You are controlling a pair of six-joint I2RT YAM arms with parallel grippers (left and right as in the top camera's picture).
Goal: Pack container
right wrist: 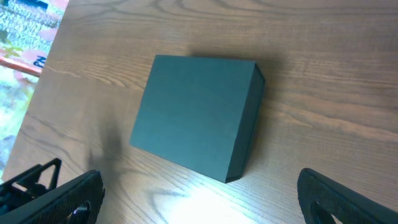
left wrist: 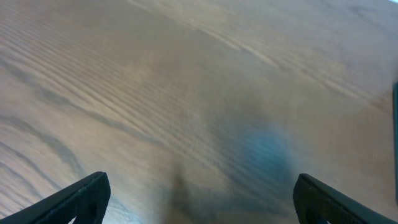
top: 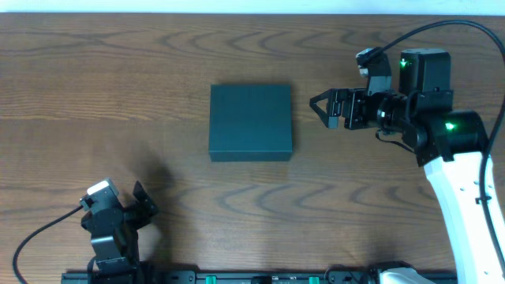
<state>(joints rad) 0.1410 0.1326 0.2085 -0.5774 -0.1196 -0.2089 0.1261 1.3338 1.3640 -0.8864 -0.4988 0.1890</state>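
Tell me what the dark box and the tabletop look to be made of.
The container: likely rigid cardboard or paperboard, matte dark teal; flat faces, crisp edges, no shine.
The table: wood or wood-look laminate, brown, slight sheen; grain lines run across it, and there is a bright glare patch beside the container in the right wrist view.

The left gripper [left wrist: 204,198] hangs over a wood-grain surface [left wrist: 124,81]. Its two dark fingertips [left wrist: 84,198] show at the bottom corners, spread wide with only bare wood between them. The wood is blurred, with a soft bluish-grey smudge [left wrist: 264,149] mid-frame. A thin dark sliver [left wrist: 395,124] cuts the right edge, too little of it showing to identify.
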